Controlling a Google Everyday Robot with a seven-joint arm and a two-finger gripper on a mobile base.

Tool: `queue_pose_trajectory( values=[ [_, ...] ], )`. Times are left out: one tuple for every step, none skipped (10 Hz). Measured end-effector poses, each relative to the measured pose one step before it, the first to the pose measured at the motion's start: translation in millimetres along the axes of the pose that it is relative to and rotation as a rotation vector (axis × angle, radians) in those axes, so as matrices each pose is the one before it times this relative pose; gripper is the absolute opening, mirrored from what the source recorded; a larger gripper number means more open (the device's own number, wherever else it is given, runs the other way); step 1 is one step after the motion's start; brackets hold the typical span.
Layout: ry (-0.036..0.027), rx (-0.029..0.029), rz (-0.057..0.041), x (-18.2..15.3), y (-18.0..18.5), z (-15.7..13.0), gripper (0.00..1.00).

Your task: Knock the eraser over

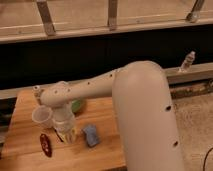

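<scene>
My gripper (66,131) hangs down from the pale arm over the left part of the wooden table (107,152), between the clear plastic cup (42,118) and the pale blue pad (91,135). The black eraser with white stripes is almost wholly hidden behind the gripper; only a thin dark edge (57,135) shows at its lower left. I cannot tell whether the eraser stands or lies. The slim dark red object (46,145) lies near the table's front left.
A green item (78,105) lies behind the arm and a small bottle top (36,90) shows at the back left. The arm's large body (150,125) fills the right side. A water bottle (187,61) stands on the far right ledge.
</scene>
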Motion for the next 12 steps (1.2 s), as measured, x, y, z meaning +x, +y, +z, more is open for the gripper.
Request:
queue_pose_trajectory(
  values=[
    [-0.0861, -0.00041, -0.01503, -14.12, 1.89, -13.0, 0.0],
    [-0.08123, 0.00197, -0.00594, -7.21, 0.4, -12.15, 0.0],
    [-0.08334, 0.0245, -0.00237, -6.22, -1.8, -13.35, 0.0],
    [-0.064, 0.04481, -0.0003, -6.72, -1.66, -10.24, 0.0],
    [-0.07113, 0.0509, 0.00787, -5.97, -5.93, -12.51, 0.0],
    [-0.07772, 0.03913, 0.02469, -1.38, -19.17, -12.98, 0.0],
    [-0.05193, 0.01352, 0.02315, -1.95, -12.44, -6.2, 0.0],
    [-0.05552, 0.01673, 0.02191, -1.68, -11.04, -4.39, 0.0],
    [-0.04048, 0.01802, 0.02473, 1.36, -7.41, -7.61, 0.0],
    [-0.02276, 0.00835, 0.01859, 2.12, -4.13, -9.54, 0.0],
    [-0.02347, 0.00971, 0.01841, 1.53, -4.08, -12.6, 0.0],
    [-0.00345, 0.00105, 0.00214, 0.45, -0.23, -1.64, 0.03]
  ],
)
